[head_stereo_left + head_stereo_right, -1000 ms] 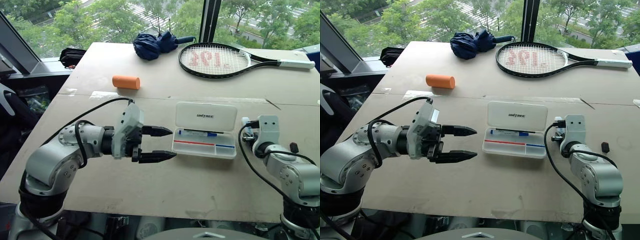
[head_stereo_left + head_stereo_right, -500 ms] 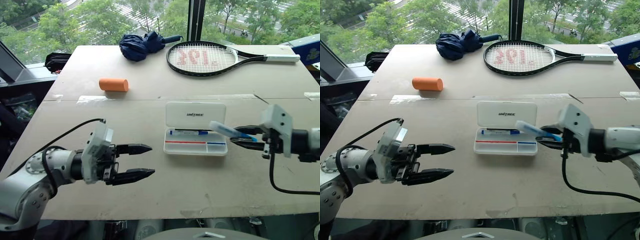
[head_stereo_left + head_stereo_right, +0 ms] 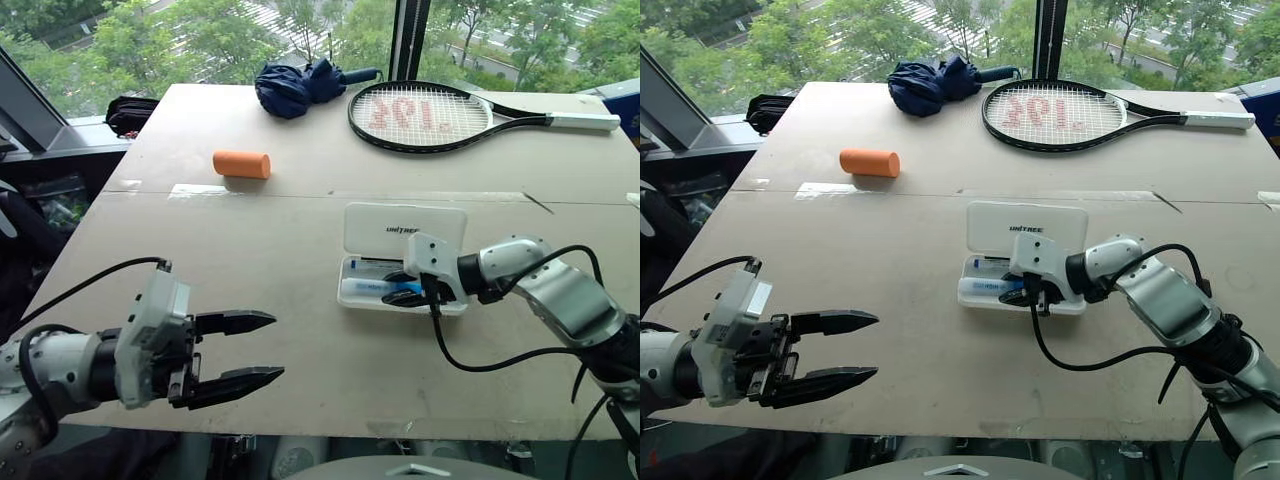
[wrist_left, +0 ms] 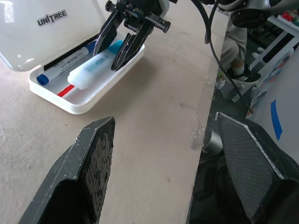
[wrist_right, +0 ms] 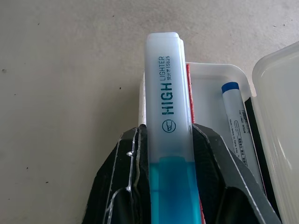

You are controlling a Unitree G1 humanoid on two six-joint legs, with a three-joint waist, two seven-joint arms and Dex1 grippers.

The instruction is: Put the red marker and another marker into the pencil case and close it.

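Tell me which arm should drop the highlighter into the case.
Right. Its tool already grips the pale blue plastic highlighter over the open white plastic pencil case. Left tool hangs open, apart from it.

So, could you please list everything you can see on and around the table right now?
pencil case: one, white, lid open, middle of the table
marker: one, white barrel with blue cap, lying in the case's tray
highlighter: one, pale blue, held over the front of the open case
cylinder: one, orange, lying on the table's far left part
folded umbrella: one, dark blue, far edge of the table
tennis racket: one, black frame, white handle, far right of the table
black bag: one, off the table's far left corner
table: one, beige
left gripper: black fingers open, above the table's near left edge
right gripper: shut on the highlighter, at the case
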